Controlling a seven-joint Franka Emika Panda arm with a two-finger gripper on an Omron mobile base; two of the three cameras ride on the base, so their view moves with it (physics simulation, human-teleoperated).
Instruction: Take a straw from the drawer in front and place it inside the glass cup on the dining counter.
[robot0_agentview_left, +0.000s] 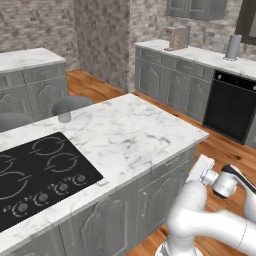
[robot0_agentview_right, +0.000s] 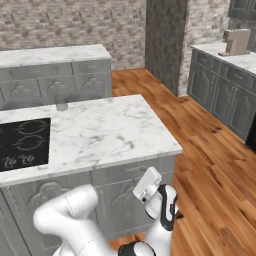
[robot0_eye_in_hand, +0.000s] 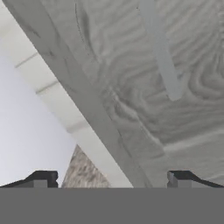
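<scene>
The dining counter (robot0_agentview_left: 135, 127) (robot0_agentview_right: 112, 127) is a marble-topped island. The glass cup (robot0_agentview_left: 64, 116) (robot0_agentview_right: 61, 106) stands upright near its far edge. Under the near edge of the top is the drawer (robot0_agentview_left: 172, 164) (robot0_agentview_right: 125, 173), shut, with its grey front (robot0_eye_in_hand: 131, 100) and bar handle (robot0_eye_in_hand: 161, 52) close before the hand. The straw is hidden. My gripper (robot0_eye_in_hand: 111, 181) is open, both dark fingertips (robot0_eye_in_hand: 43, 178) wide apart with nothing between them, just short of the drawer front. The white hand (robot0_agentview_left: 200, 170) (robot0_agentview_right: 148, 185) points at that front.
A black cooktop (robot0_agentview_left: 35, 170) (robot0_agentview_right: 22, 142) covers the island's left part. Two grey stools (robot0_agentview_left: 70, 104) stand behind the island. Wall cabinets with a black oven (robot0_agentview_left: 230, 107) and a tall metal cylinder (robot0_agentview_left: 233, 46) run along the right. Wooden floor (robot0_agentview_right: 205, 165) lies open to the right.
</scene>
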